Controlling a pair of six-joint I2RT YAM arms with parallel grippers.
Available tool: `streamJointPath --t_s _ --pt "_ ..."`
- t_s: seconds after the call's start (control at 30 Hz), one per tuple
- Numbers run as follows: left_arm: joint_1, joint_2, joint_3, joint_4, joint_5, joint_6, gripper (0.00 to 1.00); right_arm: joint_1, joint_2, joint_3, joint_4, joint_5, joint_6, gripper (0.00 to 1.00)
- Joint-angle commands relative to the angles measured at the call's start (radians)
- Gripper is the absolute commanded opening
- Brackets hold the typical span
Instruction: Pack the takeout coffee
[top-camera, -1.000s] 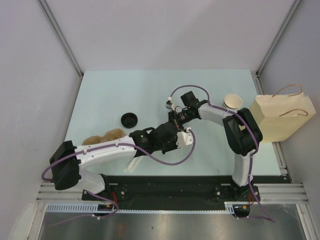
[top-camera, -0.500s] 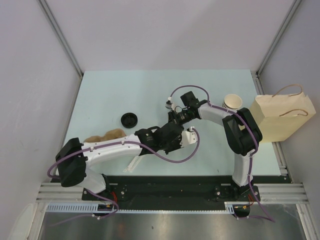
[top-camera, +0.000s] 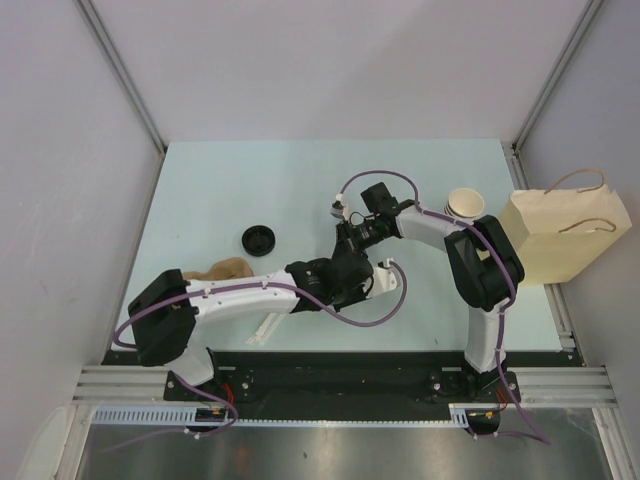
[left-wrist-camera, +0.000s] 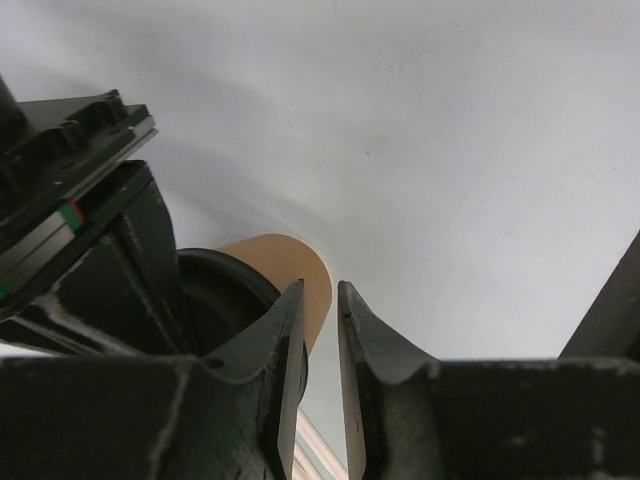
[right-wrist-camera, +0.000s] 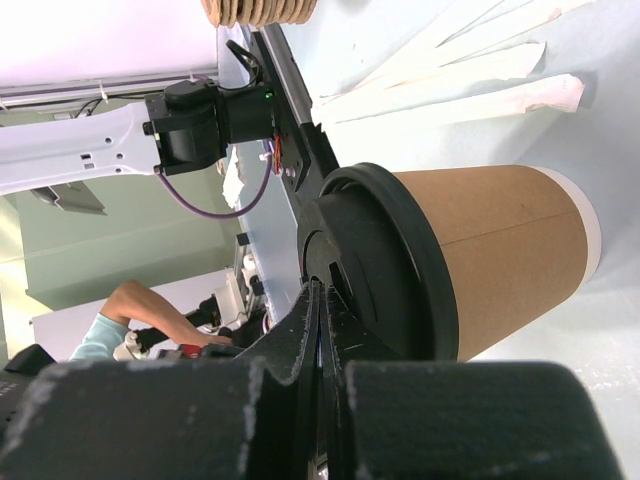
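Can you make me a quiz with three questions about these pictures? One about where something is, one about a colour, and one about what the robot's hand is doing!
1. Seen from above the table, where is the paper bag?
A) in the middle
B) at the left edge
C) at the right edge

2. What colour is the lid on the takeout coffee?
A) white
B) black
C) red

3. How do the jaws of the right gripper stand?
A) shut together
B) wide open
C) clamped on the paper bag

Answers:
1 C: the top view shows the bag at the far right side.
2 B: the right wrist view shows a black lid on the brown cup.
3 A: the right wrist view shows no gap between them.
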Motion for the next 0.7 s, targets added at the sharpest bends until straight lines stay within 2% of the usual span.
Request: streamJointPath --t_s 0.0,0.23,0.47,0.67 --pt "0.004 0.022 0.016 -0.018 -0.06 -0.022 0.25 -0.004 0.046 0.006 0.002 0.135 -0.041 0.0" --pt "0.004 0.016 -0.017 -0.008 -0.049 -0.03 0.25 -0.002 0.048 0.006 -0.009 0.149 -0.053 0.0" --pt "-0.003 -0.031 0.093 -0.086 -0.078 -0.021 0.29 0.003 0.048 0.006 -0.011 0.155 -0.058 0.0" --pt "-0.005 -0.037 0.085 -0.092 -0.101 -0.019 0.31 0.003 0.042 0.006 -0.011 0.158 -0.058 0.0"
